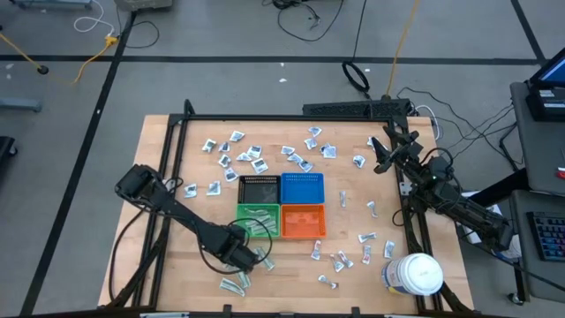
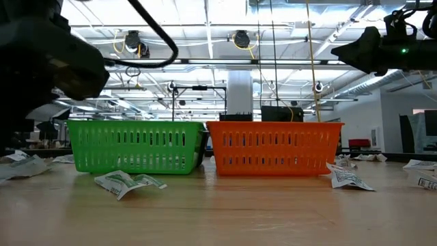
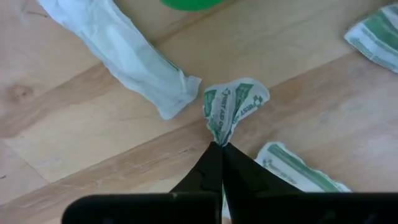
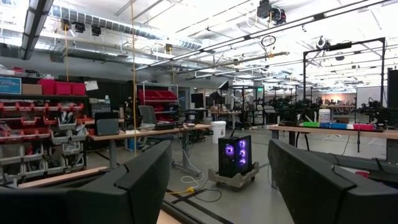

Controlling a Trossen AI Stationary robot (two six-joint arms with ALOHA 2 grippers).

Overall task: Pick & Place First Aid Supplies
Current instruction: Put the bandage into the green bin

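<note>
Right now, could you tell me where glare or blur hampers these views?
Low view: bright ceiling lights backlight the green bin and the arms read as silhouettes. Left wrist view: the pinched packet is sharp, the left end effector blurred.

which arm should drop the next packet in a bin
Left. Its gripper is already shut on a packet beside the green bin. The right gripper hangs open, raised at the far edge.
</note>
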